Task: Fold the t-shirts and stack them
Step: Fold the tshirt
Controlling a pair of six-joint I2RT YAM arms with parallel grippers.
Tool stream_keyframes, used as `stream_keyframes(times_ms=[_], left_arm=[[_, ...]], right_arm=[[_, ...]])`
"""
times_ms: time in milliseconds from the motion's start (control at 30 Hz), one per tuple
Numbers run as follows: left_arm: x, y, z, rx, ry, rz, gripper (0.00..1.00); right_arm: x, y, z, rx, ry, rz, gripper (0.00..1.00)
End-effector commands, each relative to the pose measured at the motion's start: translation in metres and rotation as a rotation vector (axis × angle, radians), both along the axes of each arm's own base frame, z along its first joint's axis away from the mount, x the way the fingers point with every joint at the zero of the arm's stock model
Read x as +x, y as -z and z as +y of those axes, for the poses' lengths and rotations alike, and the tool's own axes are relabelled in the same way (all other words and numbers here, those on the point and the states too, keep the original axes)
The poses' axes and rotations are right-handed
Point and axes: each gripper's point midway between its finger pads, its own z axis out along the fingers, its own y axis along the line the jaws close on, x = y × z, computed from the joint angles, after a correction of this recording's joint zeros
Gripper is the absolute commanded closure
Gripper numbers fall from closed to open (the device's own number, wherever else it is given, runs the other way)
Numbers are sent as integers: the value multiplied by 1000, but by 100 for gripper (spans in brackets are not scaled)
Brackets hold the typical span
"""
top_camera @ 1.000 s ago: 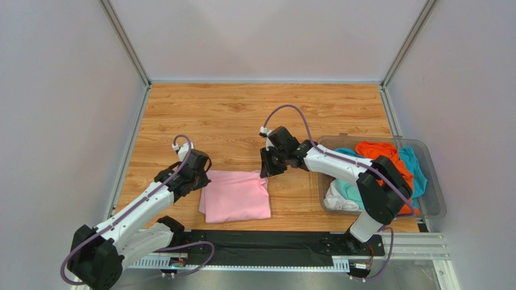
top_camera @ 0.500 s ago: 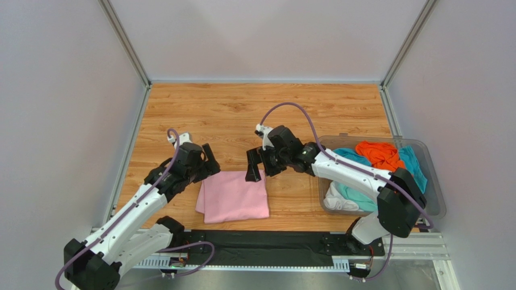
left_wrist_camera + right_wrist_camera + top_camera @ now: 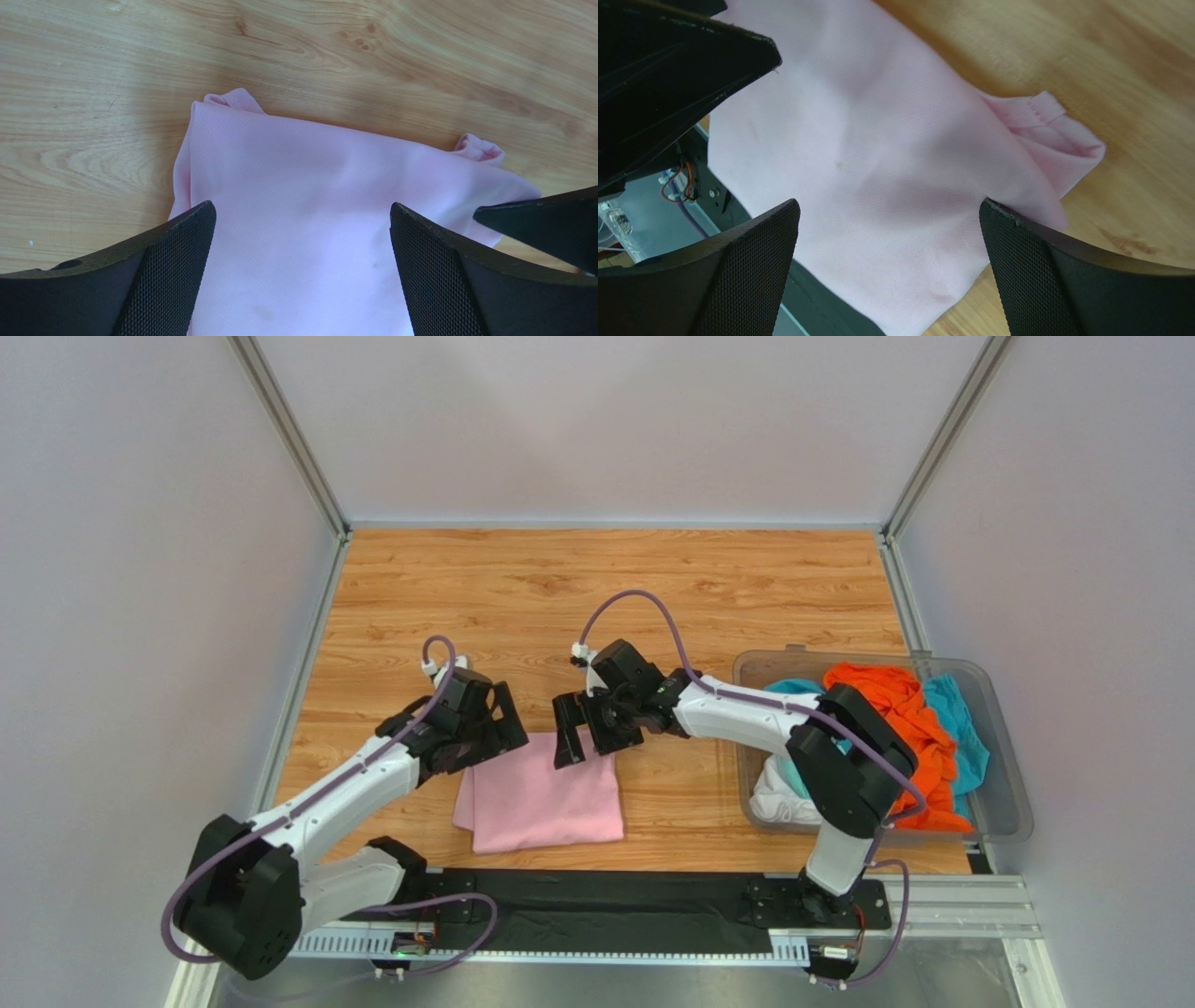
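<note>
Right now, in the top view, the pink t-shirt (image 3: 540, 802) is lying folded on the wooden surface (image 3: 561, 602), down at 6 o'clock near the arm bases. The left hand (image 3: 500, 732) is hanging over the shirt's 11 o'clock corner with its fingers spread apart. The right hand (image 3: 572, 735) is hanging over the 1 o'clock corner, and its fingers are spread apart too. The two hands are sitting near each other but not touching. Over at 3 o'clock, a clear bin (image 3: 1004, 819) is holding the orange t-shirt (image 3: 898, 711), some teal t-shirts (image 3: 962, 735) and the white t-shirt (image 3: 780, 798), all in a messy pile.

Next, in the left wrist view, the two black fingers (image 3: 168, 273) are standing wide apart with pink cloth showing between them. Small bunched corners are poking out at 11 o'clock and at 2 o'clock. A finger of the right hand is peeking in at 3 o'clock. I cannot tell if the fingers are touching the cloth.

Last, in the right wrist view, the fingers (image 3: 1081, 280) are also standing wide apart and holding nothing. The pink shirt is filling the middle, with a hemmed corner sticking out at 2 o'clock. The left hand is showing at 10 o'clock.
</note>
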Motion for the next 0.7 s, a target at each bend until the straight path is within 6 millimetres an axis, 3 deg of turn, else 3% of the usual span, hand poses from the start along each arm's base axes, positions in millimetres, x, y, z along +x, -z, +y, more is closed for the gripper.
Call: stream_keyframes(times_ms=[0,133,233,367,433,500,533,667], left_arm=[[10,11,0,-7,-2,6,0],[14,22,2,1,-6,40,0],[18,20,2,11,-3,39,0],[20,-6,3,18,2,19,0],[10,-15,8,26,3,29,0],[1,-20,12,24,-4,37,0],[-10,-22,16,18,-15,51,0],[-44,-6,27,-6,-40,97,0]], right_arm=[[33,-1,8,22,50,-46,0],[38,13,7,2,49,-21,0],[39,11,12,12,50,-6,0],[45,-28,19,80,62,-59,0],[45,-50,14,107,83,-100,0],[38,-52,2,96,122,-99,0],[38,-66,-6,109,153,-131,0],[18,-68,-36,107,224,-124,0]])
